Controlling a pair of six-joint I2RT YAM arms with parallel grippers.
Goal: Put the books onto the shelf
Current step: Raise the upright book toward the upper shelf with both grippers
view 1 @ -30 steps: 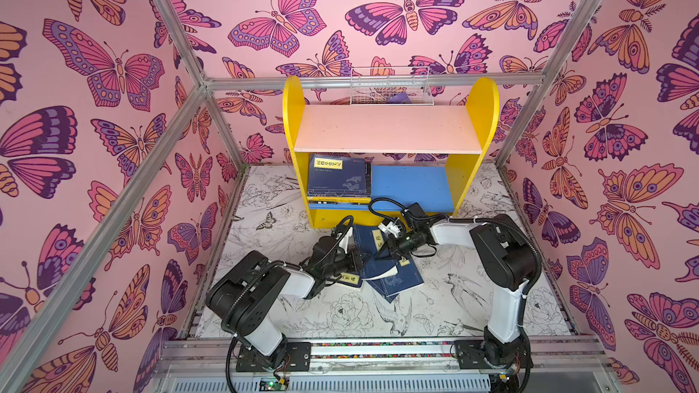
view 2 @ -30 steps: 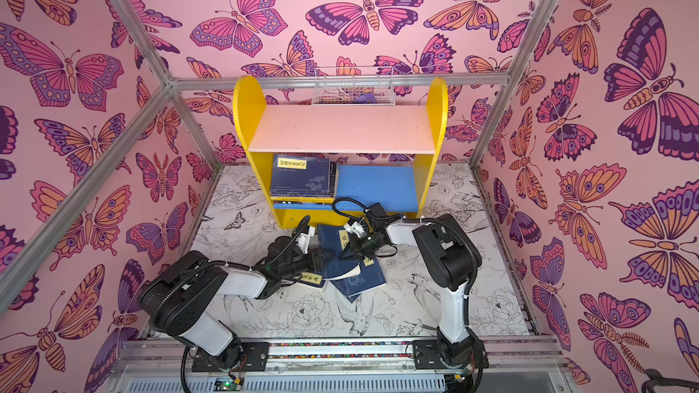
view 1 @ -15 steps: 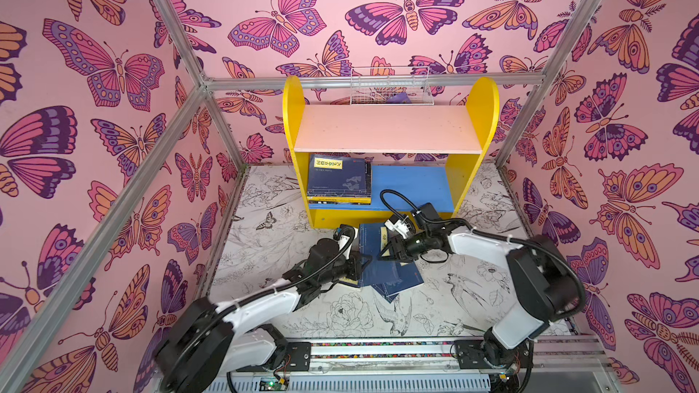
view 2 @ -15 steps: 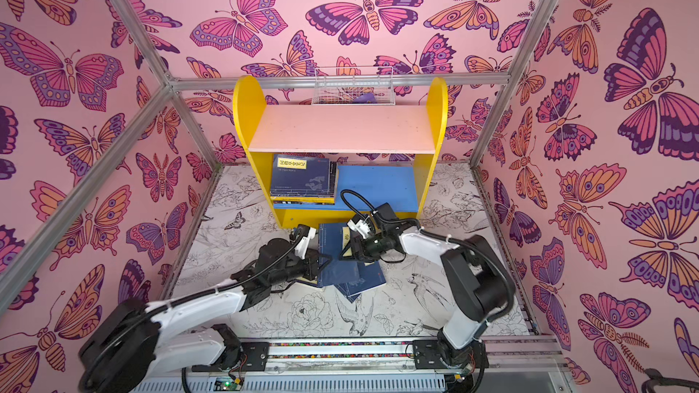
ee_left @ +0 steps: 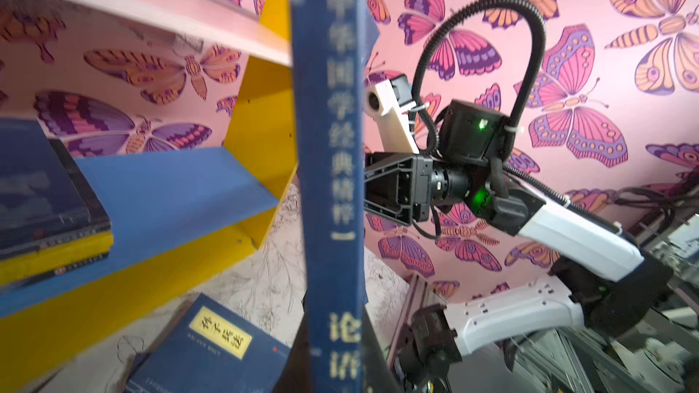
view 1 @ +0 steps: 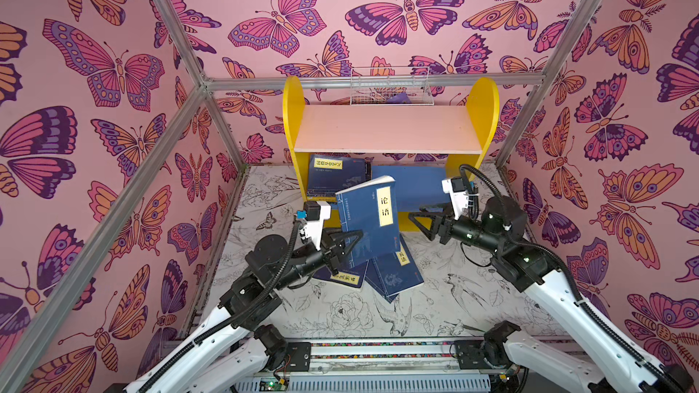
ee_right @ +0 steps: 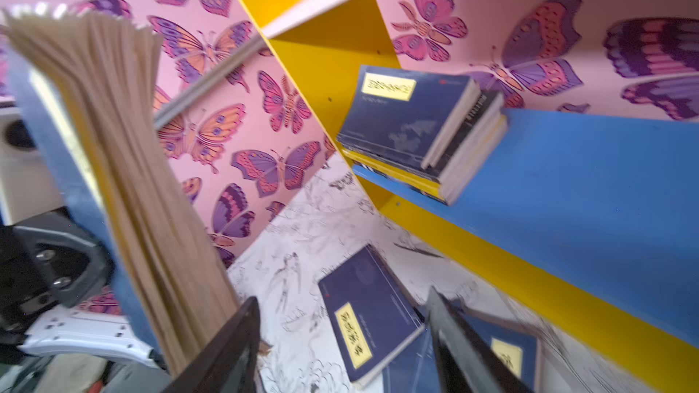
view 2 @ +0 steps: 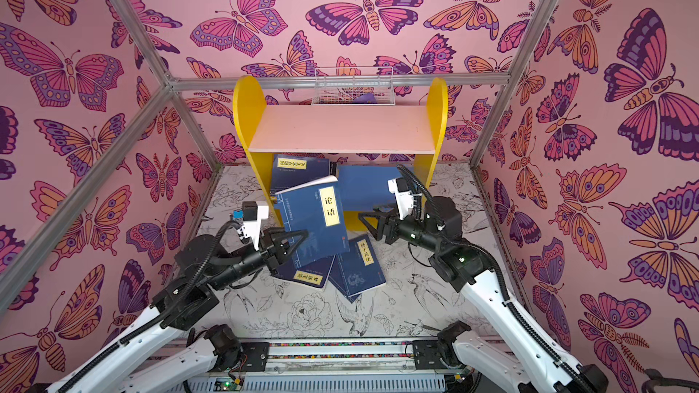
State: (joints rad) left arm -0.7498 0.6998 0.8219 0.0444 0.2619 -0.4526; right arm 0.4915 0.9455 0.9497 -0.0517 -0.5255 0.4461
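**Navy paperback held up by the left arm, in front of the shelf**

Navy card covers and tan page edges: the books are thin paperbacks, likely light, floppy at the open edge and stiff only along the spine.

In both top views the left gripper [view 1: 346, 249] pinches the lower spine-side corner of the lifted book [view 1: 368, 221], which stands tilted in the air before the shelf [view 1: 386, 128]. The right gripper [view 1: 421, 221] hangs just beside the book's other edge, fingers spread and holding nothing. A stack of books [view 1: 334, 177] lies flat on the left end of the blue lower board [view 2: 370, 187]; the pink upper board is bare. More loose books [view 2: 355, 268] lie overlapping on the floor mat [view 1: 340, 315] below the lifted one.

In the left wrist view the spine [ee_left: 333, 145] runs upright down the middle, blurred, with the right arm behind it.

In the right wrist view the lifted book's pages [ee_right: 125, 168] fan apart, so a grip near the spine looks safest; the right fingertips [ee_right: 227, 349] stand apart, clear of it.
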